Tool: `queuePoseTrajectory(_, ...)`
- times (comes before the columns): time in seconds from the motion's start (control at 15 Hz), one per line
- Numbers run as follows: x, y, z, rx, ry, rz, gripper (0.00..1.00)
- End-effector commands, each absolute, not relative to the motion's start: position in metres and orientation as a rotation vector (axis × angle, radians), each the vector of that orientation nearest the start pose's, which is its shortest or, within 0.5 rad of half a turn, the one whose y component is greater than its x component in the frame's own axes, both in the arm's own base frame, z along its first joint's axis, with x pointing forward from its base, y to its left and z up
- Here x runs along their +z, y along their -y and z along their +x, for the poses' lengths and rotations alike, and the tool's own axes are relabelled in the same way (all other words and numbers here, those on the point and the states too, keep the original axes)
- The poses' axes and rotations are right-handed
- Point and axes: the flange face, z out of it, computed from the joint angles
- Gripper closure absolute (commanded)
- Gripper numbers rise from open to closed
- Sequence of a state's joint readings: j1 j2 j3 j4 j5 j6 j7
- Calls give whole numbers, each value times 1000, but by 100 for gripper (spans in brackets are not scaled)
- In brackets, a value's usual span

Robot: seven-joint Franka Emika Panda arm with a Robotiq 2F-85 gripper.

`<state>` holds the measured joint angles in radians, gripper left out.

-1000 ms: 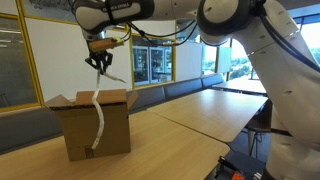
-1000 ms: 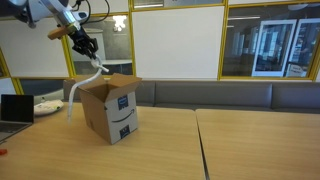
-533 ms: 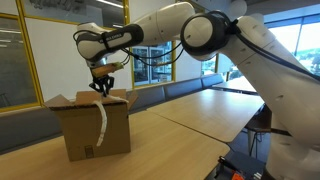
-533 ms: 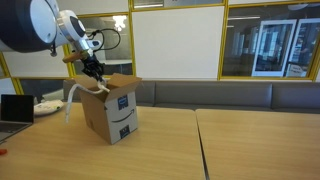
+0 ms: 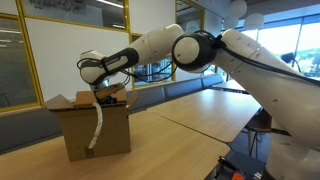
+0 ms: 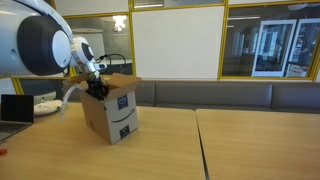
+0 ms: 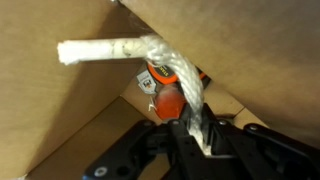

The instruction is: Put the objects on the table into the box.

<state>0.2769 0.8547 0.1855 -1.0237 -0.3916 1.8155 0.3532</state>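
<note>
here, the gripper (image 7: 197, 130) is closed narrowly on the white cord (image 7: 112, 49), pinching it between its black jaws at the lower edge of the wrist view. from the grip the cord rises, bends over, and ends in a free stub pointing toward the left of that view, lying against brown cardboard. just behind the cord, an orange-and-black object (image 7: 166, 97) sits within the cardboard walls of the box (image 7: 60, 120); whether the cord touches it cannot be told. in both exterior views the gripper (image 5: 103, 94) (image 6: 96, 87) is lowered into the open top of the box (image 5: 75, 135) (image 6: 122, 117), between its raised flaps. the rest of the cord (image 5: 98, 128) is outside: in an exterior view it hangs over the rim and down the front wall to near the base, and in an exterior view it shows as a pale curve hanging off the box's left side. the box stands upright on the table (image 5: 195, 115) (image 6: 220, 150), a pale wooden top of joined sections. the arm (image 5: 200, 48) reaches across from the near side, its white links filling much of the frame. beyond the table lie a dark bench (image 6: 240, 96), a laptop (image 6: 12, 108) at the table's edge, and yellow-framed glass partitions (image 6: 224, 40).
</note>
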Motion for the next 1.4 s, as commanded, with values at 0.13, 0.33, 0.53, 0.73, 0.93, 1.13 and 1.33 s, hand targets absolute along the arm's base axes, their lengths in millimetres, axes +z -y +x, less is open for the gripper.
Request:
queuePoseTrajectory(0.13, 321, -266, 727, -6, 279, -3338, 61)
queuePoseTrajectory(0.33, 348, -264, 730, -72, 274, -3337, 46)
queuePoseTrajectory(0.53, 383, -263, 731, -157, 268, -3322, 24)
queuePoseTrajectory(0.73, 426, -265, 730, -256, 256, -3319, 2)
queuePoseTrajectory(0.93, 472, -268, 724, -365, 254, -3303, 0)
queuePoseTrajectory(1.13, 511, -268, 716, -444, 238, -3286, 0)
queuePoseTrajectory(1.33, 539, -270, 704, -486, 233, -3270, 0)
